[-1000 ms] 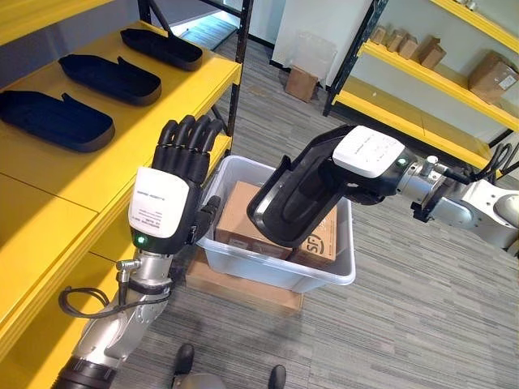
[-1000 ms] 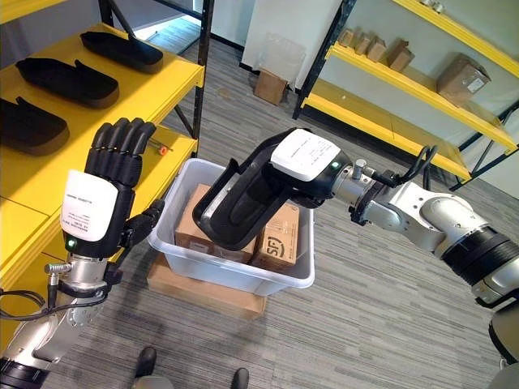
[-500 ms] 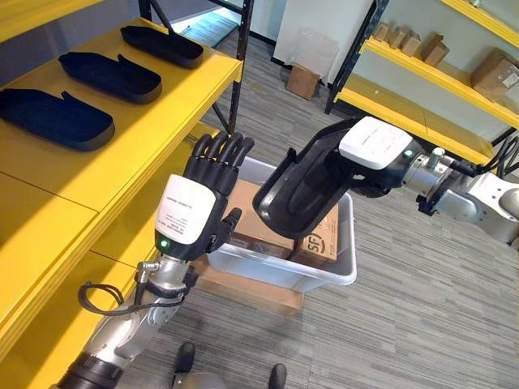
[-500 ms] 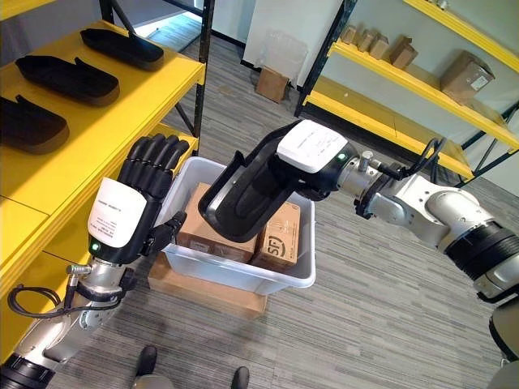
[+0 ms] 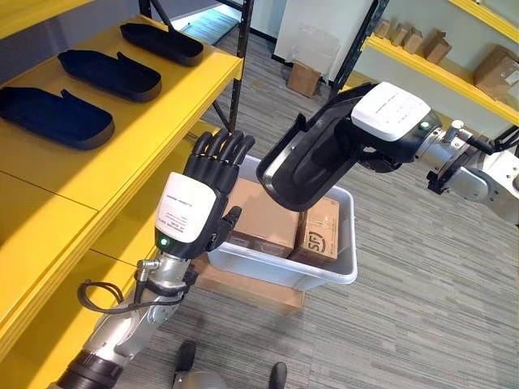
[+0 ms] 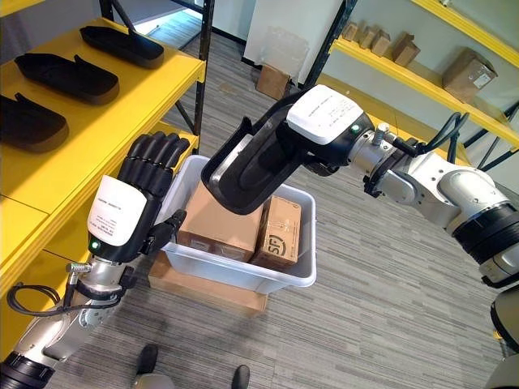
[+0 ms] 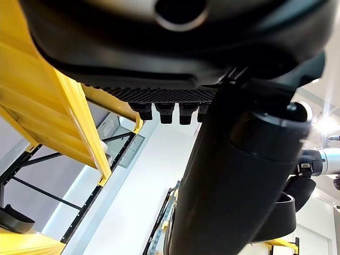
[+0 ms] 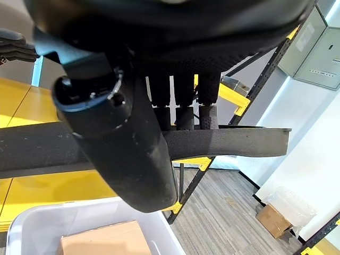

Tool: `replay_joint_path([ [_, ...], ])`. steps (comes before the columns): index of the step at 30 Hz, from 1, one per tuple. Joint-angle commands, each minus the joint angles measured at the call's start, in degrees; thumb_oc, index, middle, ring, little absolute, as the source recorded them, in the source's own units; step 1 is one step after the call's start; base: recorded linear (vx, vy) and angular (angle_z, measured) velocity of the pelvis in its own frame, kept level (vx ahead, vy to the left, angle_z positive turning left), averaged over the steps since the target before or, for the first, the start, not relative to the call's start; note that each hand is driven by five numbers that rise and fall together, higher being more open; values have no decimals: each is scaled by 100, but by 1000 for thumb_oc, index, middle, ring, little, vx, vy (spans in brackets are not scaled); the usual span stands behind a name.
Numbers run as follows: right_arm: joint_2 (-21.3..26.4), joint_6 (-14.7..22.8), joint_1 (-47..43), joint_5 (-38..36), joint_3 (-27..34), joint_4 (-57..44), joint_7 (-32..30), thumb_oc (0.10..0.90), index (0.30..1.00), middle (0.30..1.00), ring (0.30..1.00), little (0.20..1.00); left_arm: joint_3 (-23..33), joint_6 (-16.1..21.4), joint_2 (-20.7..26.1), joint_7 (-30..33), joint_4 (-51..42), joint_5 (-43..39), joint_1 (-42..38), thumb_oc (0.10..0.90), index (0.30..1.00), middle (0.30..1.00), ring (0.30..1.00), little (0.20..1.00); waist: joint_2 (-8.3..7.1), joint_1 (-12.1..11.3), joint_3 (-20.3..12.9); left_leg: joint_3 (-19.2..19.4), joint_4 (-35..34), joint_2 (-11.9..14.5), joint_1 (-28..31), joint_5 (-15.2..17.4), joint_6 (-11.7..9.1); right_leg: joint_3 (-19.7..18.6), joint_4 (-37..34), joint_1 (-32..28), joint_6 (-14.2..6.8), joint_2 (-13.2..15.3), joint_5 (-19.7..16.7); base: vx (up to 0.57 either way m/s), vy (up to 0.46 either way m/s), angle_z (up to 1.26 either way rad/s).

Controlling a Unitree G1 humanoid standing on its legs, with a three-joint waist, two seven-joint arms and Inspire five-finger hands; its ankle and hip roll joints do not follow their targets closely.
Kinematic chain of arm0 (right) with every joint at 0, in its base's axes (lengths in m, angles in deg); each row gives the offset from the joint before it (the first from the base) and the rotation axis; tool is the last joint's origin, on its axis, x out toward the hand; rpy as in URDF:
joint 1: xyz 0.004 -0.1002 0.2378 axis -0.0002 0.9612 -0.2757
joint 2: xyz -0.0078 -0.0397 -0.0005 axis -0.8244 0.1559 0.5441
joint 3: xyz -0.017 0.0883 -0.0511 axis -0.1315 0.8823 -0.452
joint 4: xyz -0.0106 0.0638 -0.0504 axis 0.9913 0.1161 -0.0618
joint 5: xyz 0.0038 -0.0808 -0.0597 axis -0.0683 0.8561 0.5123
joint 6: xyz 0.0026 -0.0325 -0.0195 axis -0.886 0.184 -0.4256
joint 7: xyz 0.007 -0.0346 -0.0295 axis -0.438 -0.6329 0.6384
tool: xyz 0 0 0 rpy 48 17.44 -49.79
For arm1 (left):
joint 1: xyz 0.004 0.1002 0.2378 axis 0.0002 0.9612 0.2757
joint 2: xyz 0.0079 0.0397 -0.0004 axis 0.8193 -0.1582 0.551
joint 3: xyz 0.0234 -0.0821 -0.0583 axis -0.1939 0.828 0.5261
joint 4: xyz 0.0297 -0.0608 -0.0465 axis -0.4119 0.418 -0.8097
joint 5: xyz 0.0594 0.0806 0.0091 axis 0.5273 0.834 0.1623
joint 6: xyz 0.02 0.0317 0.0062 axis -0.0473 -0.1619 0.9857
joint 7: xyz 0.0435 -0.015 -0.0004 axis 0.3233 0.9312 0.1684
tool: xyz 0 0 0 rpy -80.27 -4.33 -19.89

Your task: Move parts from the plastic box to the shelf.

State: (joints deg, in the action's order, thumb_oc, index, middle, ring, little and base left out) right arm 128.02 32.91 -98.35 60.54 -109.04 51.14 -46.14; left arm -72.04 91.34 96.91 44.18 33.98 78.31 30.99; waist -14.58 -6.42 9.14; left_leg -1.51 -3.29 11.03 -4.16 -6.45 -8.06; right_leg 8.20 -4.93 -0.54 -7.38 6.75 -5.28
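Note:
My right hand (image 5: 388,121) is shut on a long black moulded part (image 5: 312,162), held tilted in the air above the white plastic box (image 5: 284,271). In the right wrist view its fingers (image 8: 183,103) curl over the edge of the part (image 8: 234,142), with the thumb (image 8: 119,151) on the near side. My left hand (image 5: 195,207) is raised and open beside the box's left end, holding nothing. Three similar black parts (image 5: 53,117) (image 5: 109,75) (image 5: 162,44) lie in a row on the yellow shelf (image 5: 138,138) at the left.
Brown cardboard boxes (image 5: 263,219) (image 5: 318,231) sit inside the plastic box, which rests on a flat cardboard base (image 5: 243,288). A second yellow rack (image 5: 422,77) with small cartons stands at the back right. A carton (image 5: 302,79) stands on the floor beyond.
My right hand has lifted the black part higher, up off the box. My left hand moved right towards the box a second ago and has held still since.

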Motion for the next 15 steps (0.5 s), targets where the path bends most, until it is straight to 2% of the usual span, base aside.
replay_joint_path([
  [1, 184, -408, -1376, -673, 235, 439, -607, 400, 300, 300, 300, 300, -87, 322, 273, 200, -477, -86, -697, 900, 1000, 1000, 1000, 1000, -111, 44, -362, -78, 441, 374, -325, 137, 61, -171, 288, -754, -229, 160, 423, 0, 0, 0],
  [9, 27, -401, -1391, -684, 243, 462, -607, 400, 300, 300, 300, 300, -165, 335, 182, 200, -596, -119, -876, 900, 1000, 1000, 1000, 1000, -122, 43, -376, -76, 421, 380, -312, 134, 67, -168, 284, -769, -232, 159, 435, 0, 0, 0],
  [15, -189, -424, -1469, -642, 155, 499, -607, 400, 300, 300, 300, 300, -515, 347, 77, 111, -743, -99, -1316, 900, 1000, 1000, 1000, 1000, -132, 79, -394, -69, 411, 377, -301, 140, 74, -191, 291, -759, -229, 156, 431, 0, 0, 0],
])
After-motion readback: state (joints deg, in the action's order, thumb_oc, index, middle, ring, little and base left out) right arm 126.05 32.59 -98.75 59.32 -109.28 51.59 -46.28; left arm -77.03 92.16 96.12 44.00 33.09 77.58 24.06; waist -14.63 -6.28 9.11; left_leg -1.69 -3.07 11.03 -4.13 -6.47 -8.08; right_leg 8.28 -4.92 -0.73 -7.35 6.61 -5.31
